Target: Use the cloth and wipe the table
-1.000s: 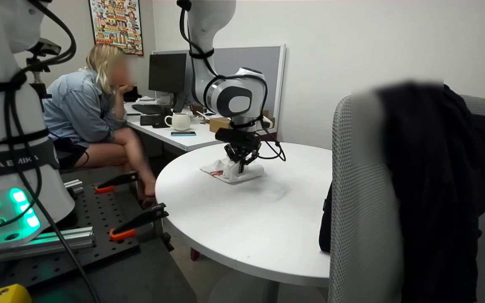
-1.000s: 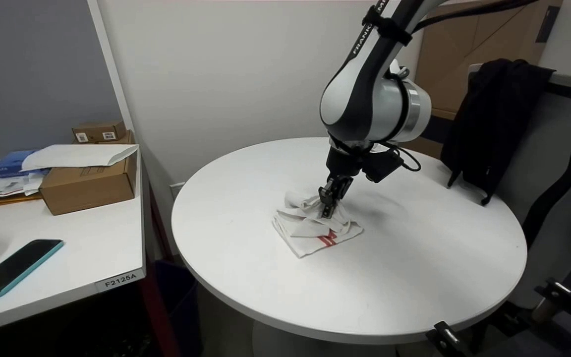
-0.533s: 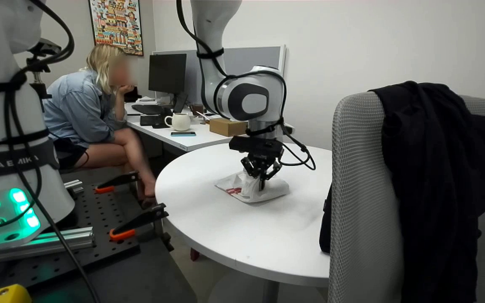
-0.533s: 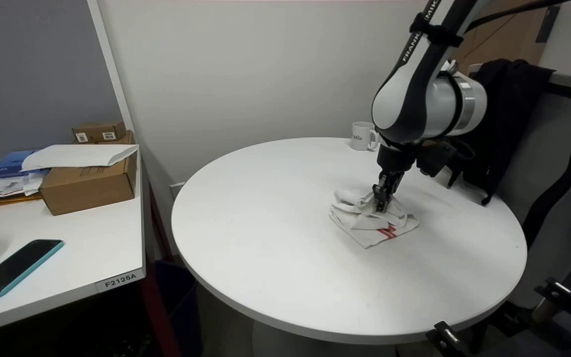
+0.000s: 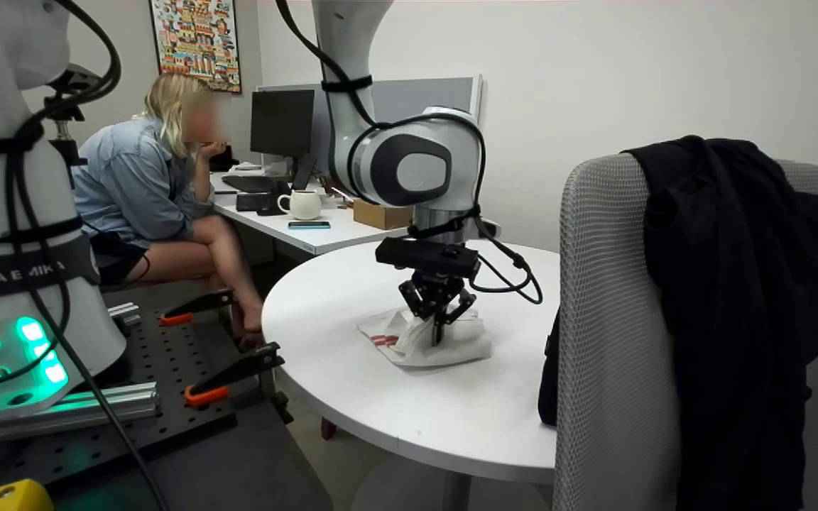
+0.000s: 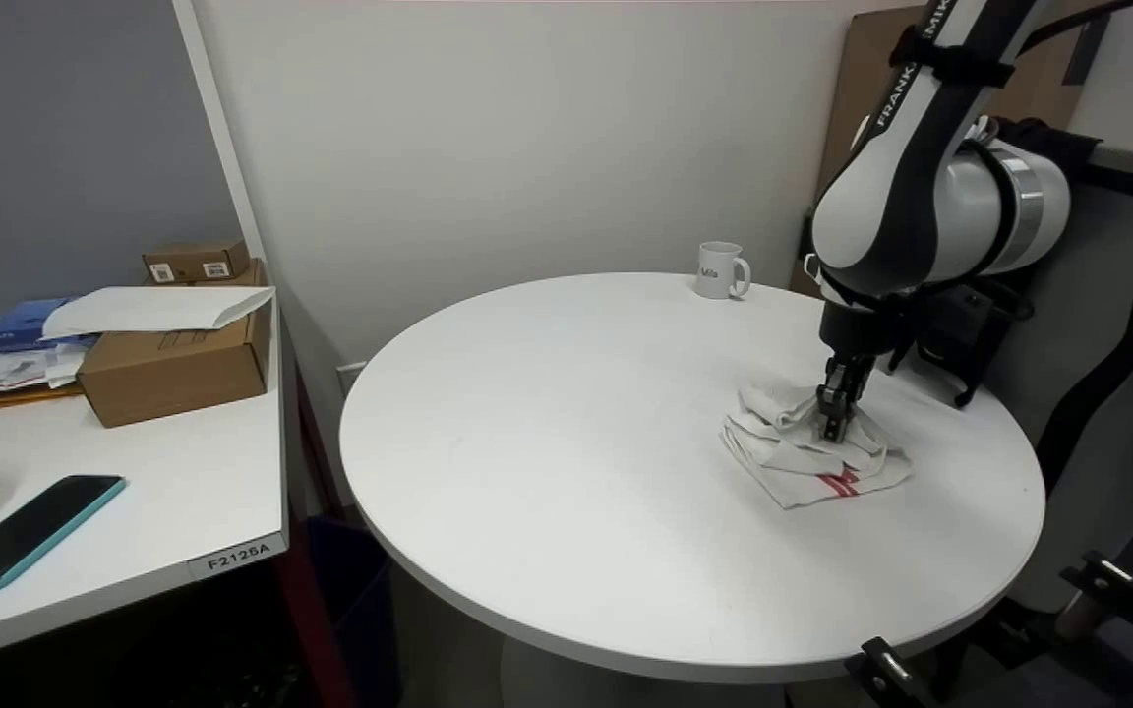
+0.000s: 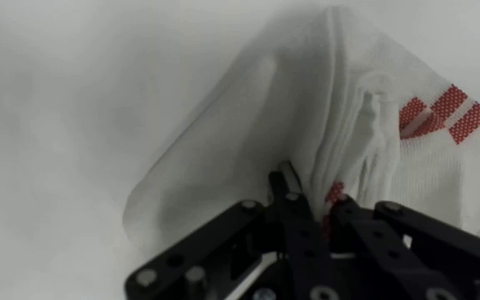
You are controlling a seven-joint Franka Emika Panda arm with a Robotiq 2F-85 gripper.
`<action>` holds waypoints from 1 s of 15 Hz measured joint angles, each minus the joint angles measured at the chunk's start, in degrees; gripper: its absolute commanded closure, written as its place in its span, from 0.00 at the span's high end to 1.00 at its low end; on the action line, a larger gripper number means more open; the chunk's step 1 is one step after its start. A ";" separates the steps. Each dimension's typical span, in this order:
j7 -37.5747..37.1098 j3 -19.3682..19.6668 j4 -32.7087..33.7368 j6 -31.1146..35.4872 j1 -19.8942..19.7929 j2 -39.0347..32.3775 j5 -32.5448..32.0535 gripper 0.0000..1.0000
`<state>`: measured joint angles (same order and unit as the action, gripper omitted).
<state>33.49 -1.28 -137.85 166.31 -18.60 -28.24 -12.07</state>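
Observation:
A white cloth with red stripes lies folded and bunched on the round white table. The cloth shows in both exterior views, toward the table's right side in the latter. My gripper points down at the middle of the cloth, its fingertips low among the folds; it also shows here. In the wrist view, the gripper is closed around a raised fold of the cloth. One finger shows left of the fold; the other fingertip is mostly hidden by cloth.
A white mug stands at the table's back edge. A grey chair with a dark jacket stands against the table. A desk holds boxes and a phone. A person sits by the desk.
My gripper and the cloth have slid together across the table, rightward in one exterior view and nearer the camera in the other. The mug, hidden a second ago, now shows.

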 measured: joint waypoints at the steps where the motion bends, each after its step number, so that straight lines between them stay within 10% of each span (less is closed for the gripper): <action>1: 1.02 -0.83 -2.29 0.08 -0.13 1.16 0.00 0.02; 7: 4.25 -9.20 -16.81 5.16 1.57 6.94 0.06 0.02; 15: 1.08 -10.05 -20.27 17.17 18.27 5.48 -2.75 0.02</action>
<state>34.57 -11.33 -158.12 183.49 -0.33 -22.76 -14.83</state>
